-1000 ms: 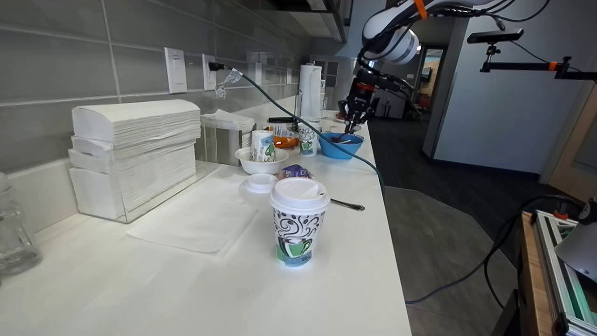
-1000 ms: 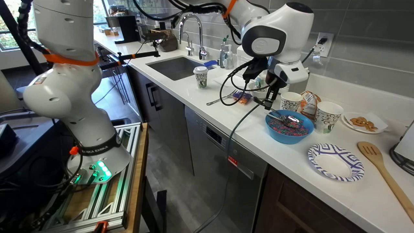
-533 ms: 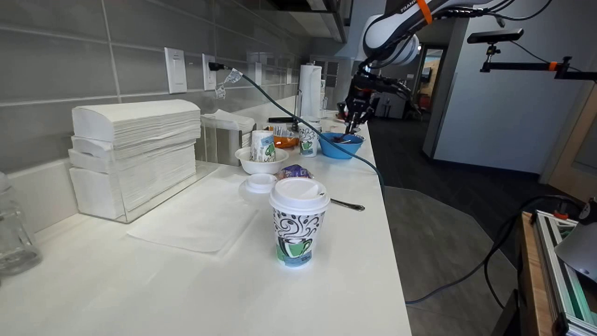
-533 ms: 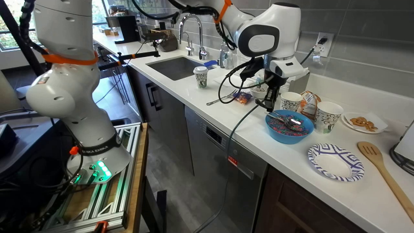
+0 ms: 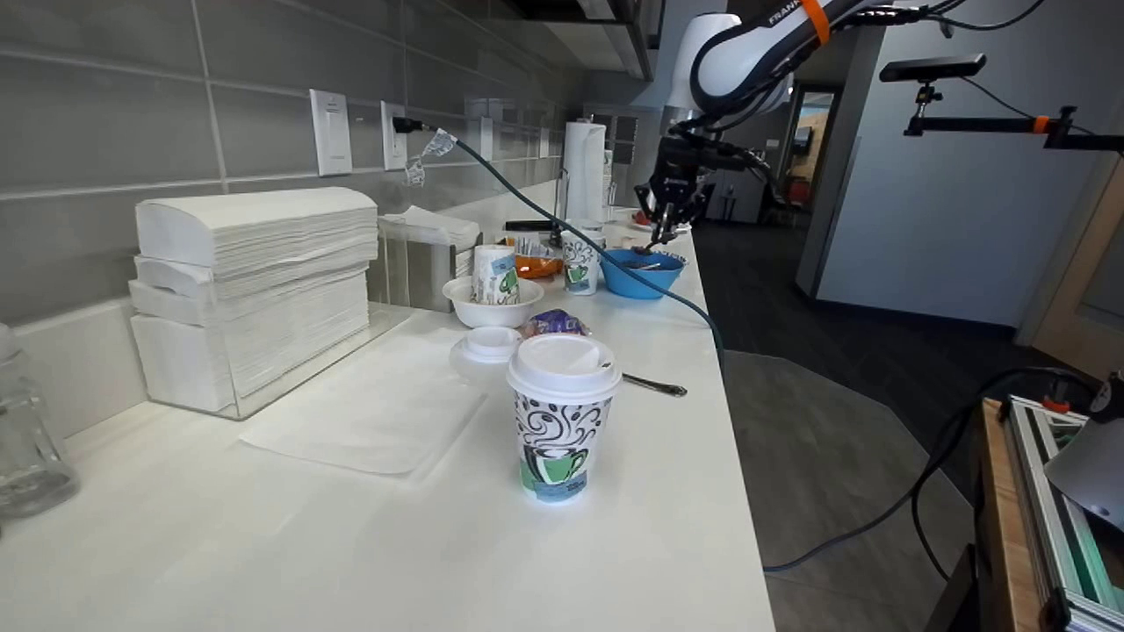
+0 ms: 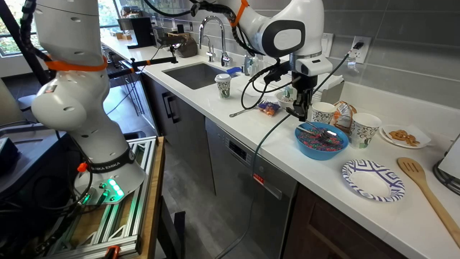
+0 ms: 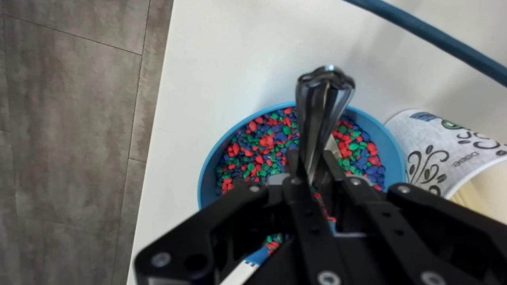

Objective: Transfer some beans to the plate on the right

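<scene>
Beans first: small red, green and blue bits filling the blue bowl, right of centre in an exterior view. The metal spoon has its head in among them or just above, hard to tell which, and too small to say if it's loaded! The gripper is pinched tight on the spoon's handle, mid-frame in the wrist view. Looks like the scoop is on; no beans show on the patterned plate, lower right, so the pour is all to come. Next call: lift it level over the rim, carry it toward lower right, then tip. Mind that second, paler handle at the bowl's left edge; it could snag.

Out wide: white counter under it all, a paper cup just beside the bowl, wooden spatula far right, a sink upper left of centre, grey tiled wall across the upper right.
</scene>
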{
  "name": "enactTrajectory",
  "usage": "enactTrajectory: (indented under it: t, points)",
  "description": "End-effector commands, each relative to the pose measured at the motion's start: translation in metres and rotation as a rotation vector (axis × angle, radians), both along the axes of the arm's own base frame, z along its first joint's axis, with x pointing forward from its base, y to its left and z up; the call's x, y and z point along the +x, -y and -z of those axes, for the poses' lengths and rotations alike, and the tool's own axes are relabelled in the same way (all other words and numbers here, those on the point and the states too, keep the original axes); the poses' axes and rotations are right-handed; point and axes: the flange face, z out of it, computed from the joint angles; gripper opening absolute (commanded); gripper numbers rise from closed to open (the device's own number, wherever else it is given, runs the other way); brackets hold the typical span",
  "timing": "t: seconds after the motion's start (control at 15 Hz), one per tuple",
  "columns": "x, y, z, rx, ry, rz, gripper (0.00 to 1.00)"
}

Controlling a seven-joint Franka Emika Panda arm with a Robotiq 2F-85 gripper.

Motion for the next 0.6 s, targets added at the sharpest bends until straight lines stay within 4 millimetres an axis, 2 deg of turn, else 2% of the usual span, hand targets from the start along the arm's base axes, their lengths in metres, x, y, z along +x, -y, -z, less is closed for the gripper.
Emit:
enactTrajectory:
  t: [0.0, 0.53]
  points:
    - [-0.010, 0.007, -0.013, -0.029, 0.036, 0.055, 0.04]
    - [-0.007, 0.043, -0.026, -0.027, 0.054, 0.152, 0.04]
